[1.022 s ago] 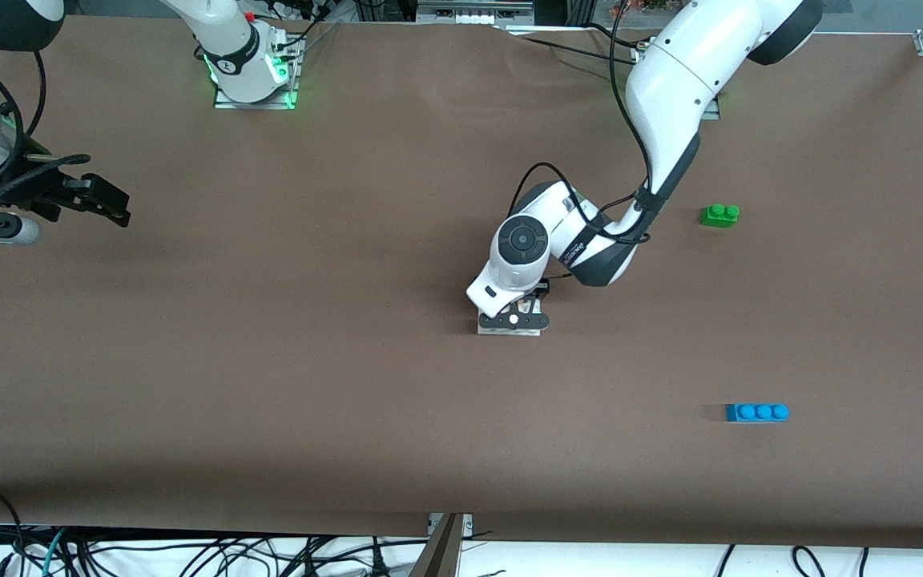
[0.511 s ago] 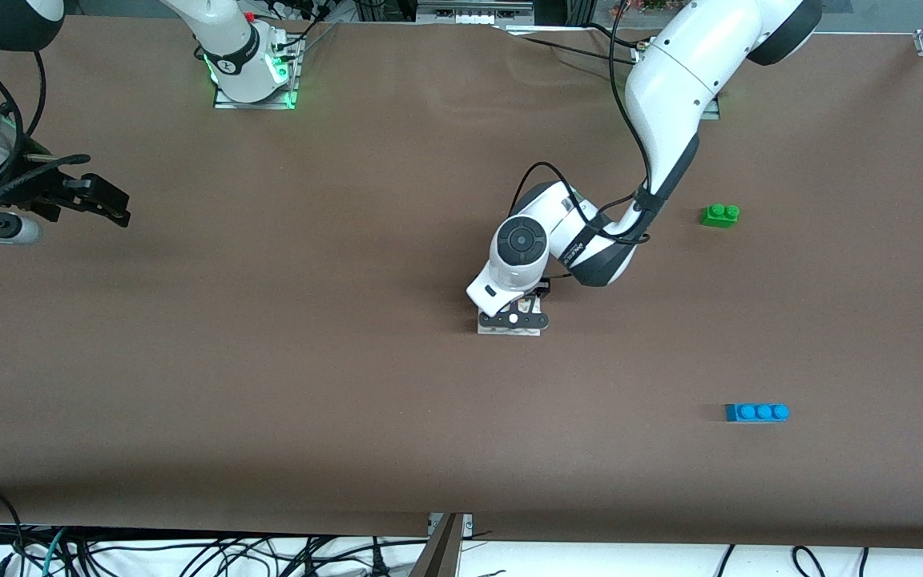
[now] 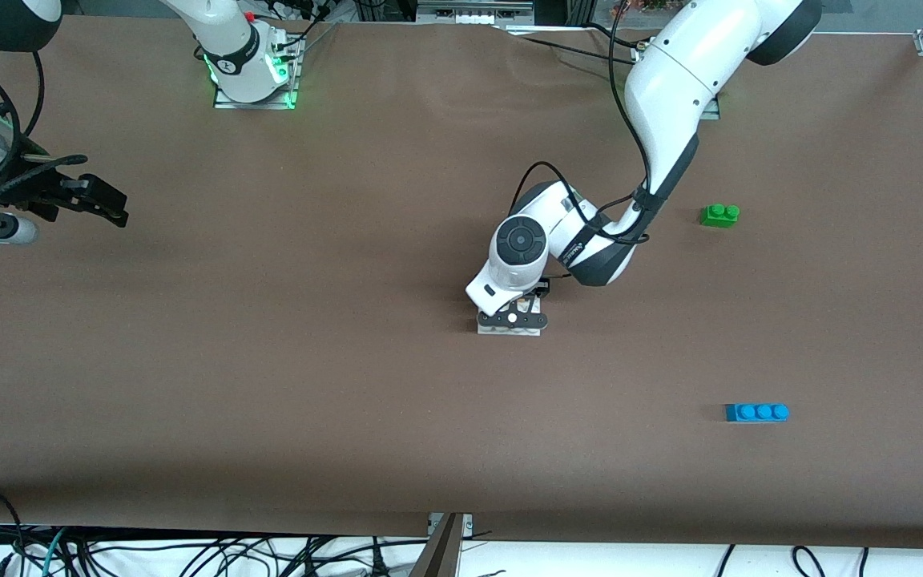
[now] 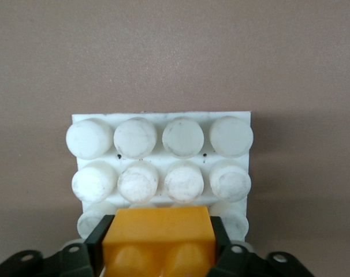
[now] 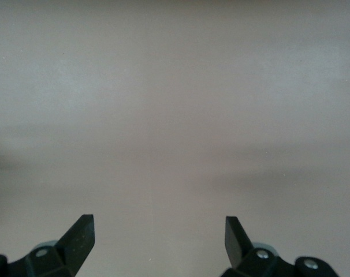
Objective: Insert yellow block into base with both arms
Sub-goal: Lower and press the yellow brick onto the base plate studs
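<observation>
Waited with right gripper (image 3: 111,207) spread wide and empty, over the table (image 3: 285,385) at the right arm's end. Had left gripper (image 3: 512,319) down at mid-table, clamped on the block (image 4: 157,231), which sat on the base (image 4: 163,124) at its edge rows of studs (fully pressed home or not, hard to say). Judged insertion nearly done: release and retreat left. Hid block and most of base under the wrist in front view. Lay apart, toward the left arm's end: green brick (image 3: 719,215), blue brick (image 3: 756,412).

bare table (image 3: 309,320) all round base (image 3: 508,327); bricks well apart.
</observation>
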### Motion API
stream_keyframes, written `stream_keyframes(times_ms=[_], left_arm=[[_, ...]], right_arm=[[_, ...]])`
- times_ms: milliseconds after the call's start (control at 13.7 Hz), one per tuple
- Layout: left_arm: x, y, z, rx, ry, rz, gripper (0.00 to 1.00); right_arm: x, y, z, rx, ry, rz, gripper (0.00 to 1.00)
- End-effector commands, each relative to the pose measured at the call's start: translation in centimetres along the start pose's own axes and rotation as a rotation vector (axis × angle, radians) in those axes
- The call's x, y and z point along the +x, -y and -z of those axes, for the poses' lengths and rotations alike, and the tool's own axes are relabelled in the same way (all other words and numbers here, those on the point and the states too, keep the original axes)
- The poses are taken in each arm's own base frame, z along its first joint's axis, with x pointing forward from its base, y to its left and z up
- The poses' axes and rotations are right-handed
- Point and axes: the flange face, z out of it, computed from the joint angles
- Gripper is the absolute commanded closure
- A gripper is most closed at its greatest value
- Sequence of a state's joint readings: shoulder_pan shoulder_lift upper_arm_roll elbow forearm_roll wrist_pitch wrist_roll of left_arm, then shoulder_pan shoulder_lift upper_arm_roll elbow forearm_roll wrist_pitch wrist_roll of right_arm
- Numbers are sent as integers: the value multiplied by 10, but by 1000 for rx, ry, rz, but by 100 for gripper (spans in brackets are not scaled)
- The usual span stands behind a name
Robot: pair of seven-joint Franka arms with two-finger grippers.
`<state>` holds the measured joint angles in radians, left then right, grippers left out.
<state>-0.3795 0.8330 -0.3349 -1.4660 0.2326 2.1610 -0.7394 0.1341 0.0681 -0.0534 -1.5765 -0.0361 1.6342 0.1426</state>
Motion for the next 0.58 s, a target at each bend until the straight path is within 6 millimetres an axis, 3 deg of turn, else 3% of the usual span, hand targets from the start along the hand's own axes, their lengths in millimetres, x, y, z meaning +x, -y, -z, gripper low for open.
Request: stream_keyframes(times_ms=[0, 146, 292, 365, 511], left_arm=[[-1, -1, 5, 14, -14, -11, 0], [0, 0, 7, 11, -16, -9, 0], [-1, 1, 24, 26, -12, -7, 0], [-3, 4, 41, 40, -1, -1, 0], [-7, 12, 96, 23, 7, 22, 0]], right_arm=[[0, -3, 5, -2, 2, 9, 0], [0, -3, 5, -2, 2, 9, 0], [0, -3, 5, -2, 3, 9, 0], [0, -3, 5, -2, 3, 9, 0], [0, -3, 5, -2, 2, 9, 0]])
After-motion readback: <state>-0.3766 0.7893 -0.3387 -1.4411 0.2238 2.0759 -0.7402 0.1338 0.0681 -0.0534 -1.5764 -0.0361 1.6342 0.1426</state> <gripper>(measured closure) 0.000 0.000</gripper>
